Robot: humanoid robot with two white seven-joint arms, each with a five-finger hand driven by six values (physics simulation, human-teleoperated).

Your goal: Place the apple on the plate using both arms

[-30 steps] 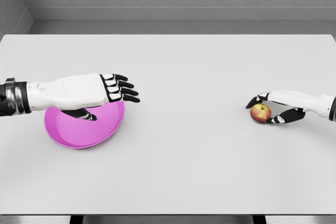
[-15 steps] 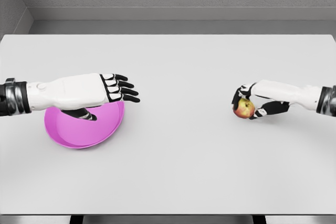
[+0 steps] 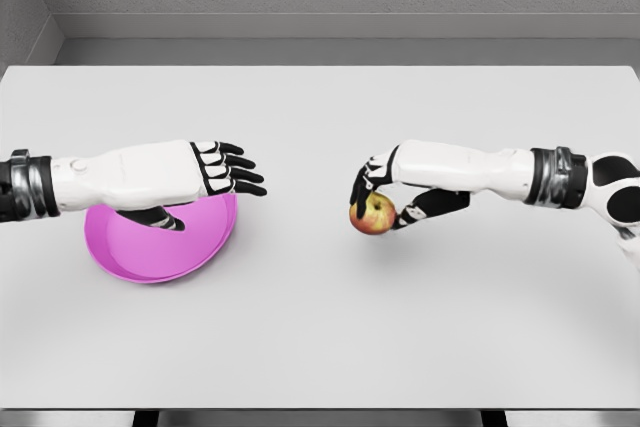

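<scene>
Right hand (image 3: 385, 187) carrying the apple (image 3: 372, 214) above the desk (image 3: 400, 327).
Its fingers are gripping the apple, right of the pink plate (image 3: 150, 247); the left hand (image 3: 190, 169) is hovering over that plate, fingers extended.

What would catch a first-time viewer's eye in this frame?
The bright pink plate at the table's left, partly covered by the open left hand hovering above it. Then the apple near the middle, gripped by the right hand reaching in from the right.
</scene>
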